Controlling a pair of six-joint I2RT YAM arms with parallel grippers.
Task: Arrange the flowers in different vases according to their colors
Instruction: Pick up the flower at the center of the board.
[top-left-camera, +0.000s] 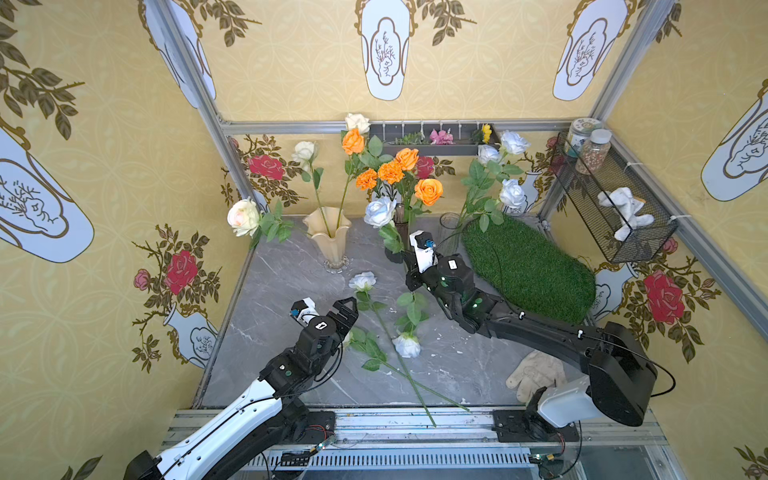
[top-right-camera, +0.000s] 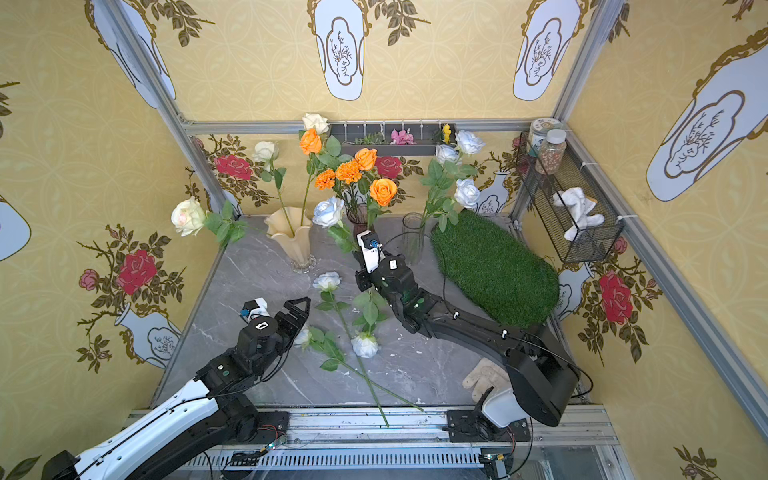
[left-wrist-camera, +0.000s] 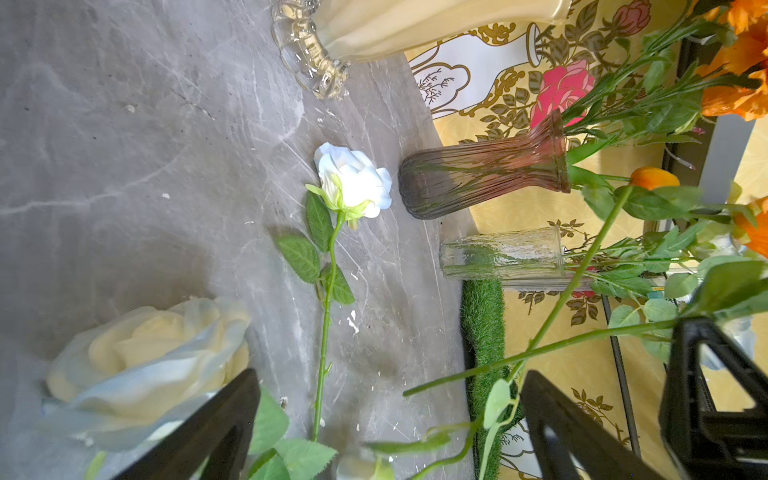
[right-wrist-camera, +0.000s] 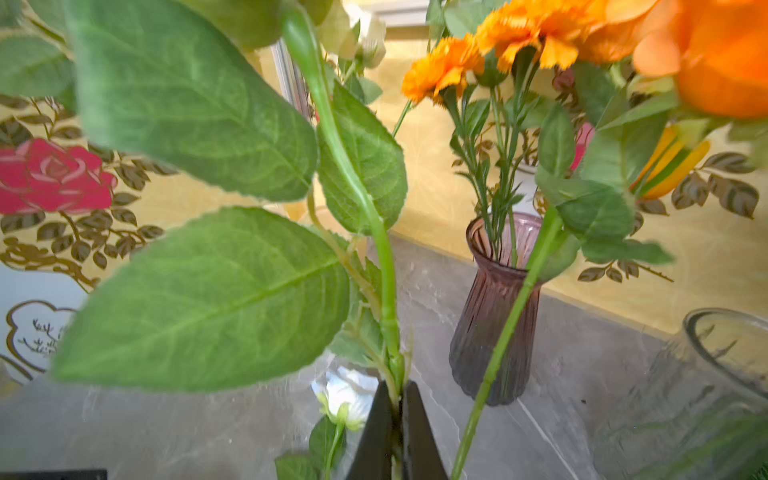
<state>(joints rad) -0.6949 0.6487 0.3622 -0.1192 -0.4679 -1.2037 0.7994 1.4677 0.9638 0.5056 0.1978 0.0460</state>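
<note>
My right gripper (right-wrist-camera: 398, 399) is shut on the green stem of a pale blue-white rose (top-left-camera: 380, 211) and holds it upright beside the purple vase (right-wrist-camera: 490, 316). That vase carries orange flowers (top-left-camera: 390, 171). Cream roses and one orange rose stand in the cream-yellow vase (top-left-camera: 328, 237), pale blue roses in the clear vase (top-left-camera: 451, 232). On the table lie a white rose (top-left-camera: 362, 281), a pale blue-white rose (top-left-camera: 407, 345) and a cream rose (left-wrist-camera: 145, 365). My left gripper (top-left-camera: 345, 328) hangs open just over the cream rose, with nothing between its jaws.
A green turf mat (top-left-camera: 528, 266) covers the table's right side. A pale work glove (top-left-camera: 536, 374) lies under the right arm. A wire basket (top-left-camera: 615, 199) with jars hangs on the right wall, and a dark tray (top-left-camera: 432, 147) sits on the back wall.
</note>
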